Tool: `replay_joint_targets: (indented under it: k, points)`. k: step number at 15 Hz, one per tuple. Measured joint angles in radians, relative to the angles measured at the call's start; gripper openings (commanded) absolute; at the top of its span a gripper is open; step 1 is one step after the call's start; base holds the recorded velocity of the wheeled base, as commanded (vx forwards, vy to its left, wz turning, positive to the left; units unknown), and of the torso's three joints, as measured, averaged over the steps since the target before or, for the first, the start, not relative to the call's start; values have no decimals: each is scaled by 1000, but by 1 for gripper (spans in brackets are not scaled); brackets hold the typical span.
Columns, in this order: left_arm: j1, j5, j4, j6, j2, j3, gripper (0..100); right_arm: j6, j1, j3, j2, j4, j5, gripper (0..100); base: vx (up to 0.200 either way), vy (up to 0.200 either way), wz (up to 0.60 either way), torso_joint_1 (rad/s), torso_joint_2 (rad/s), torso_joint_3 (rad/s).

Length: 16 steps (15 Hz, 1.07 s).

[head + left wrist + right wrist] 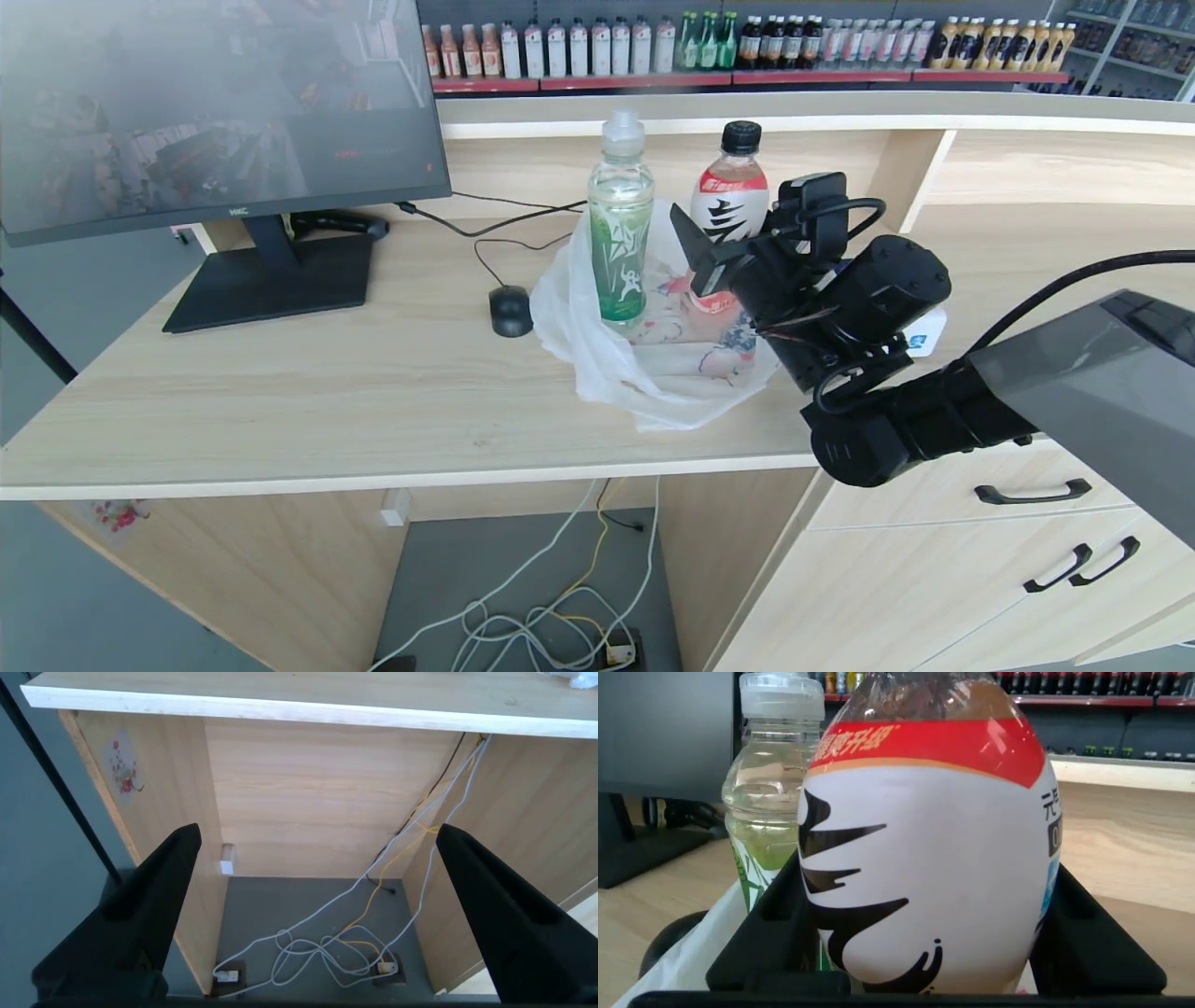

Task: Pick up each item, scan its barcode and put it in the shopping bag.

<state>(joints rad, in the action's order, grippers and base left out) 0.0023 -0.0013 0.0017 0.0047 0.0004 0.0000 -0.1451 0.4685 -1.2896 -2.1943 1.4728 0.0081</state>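
Right arm extends in from the right, low over the light wooden counter [280, 392]. Right gripper [719, 266] clasps the white-labelled, black-capped plastic bottle [731, 196], which is held upright over the white plastic shopping bag [597, 364]. Left gripper [318, 905] hangs wide open, empty, in front of the counter.

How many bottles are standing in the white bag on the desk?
1. The green-label bottle stands on the left of the bag; the red-and-white bottle is held over its right, in the right gripper. Smaller things could hide inside the bag.
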Motion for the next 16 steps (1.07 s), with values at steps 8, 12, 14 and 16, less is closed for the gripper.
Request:
replay_joint_targets:
  k: [8, 12, 14, 16]
  points:
    - [0, 0, 0, 0, 0, 0, 100, -1, -32, -31, -60, 2, 3, 0, 0, 0, 0, 0, 0, 0]
    - [0, 0, 0, 0, 0, 0, 100, -2, -24, -37, -83, -1, 2, 0, 0, 0, 0, 0, 0, 0]
    - [0, 0, 0, 0, 0, 0, 100, -2, -22, -37, -87, -1, 4, 0, 0, 0, 0, 0, 0, 0]
    - [0, 0, 0, 0, 0, 0, 100, -1, -21, -32, -90, -1, 7, 0, 0, 0, 0, 0, 0, 0]
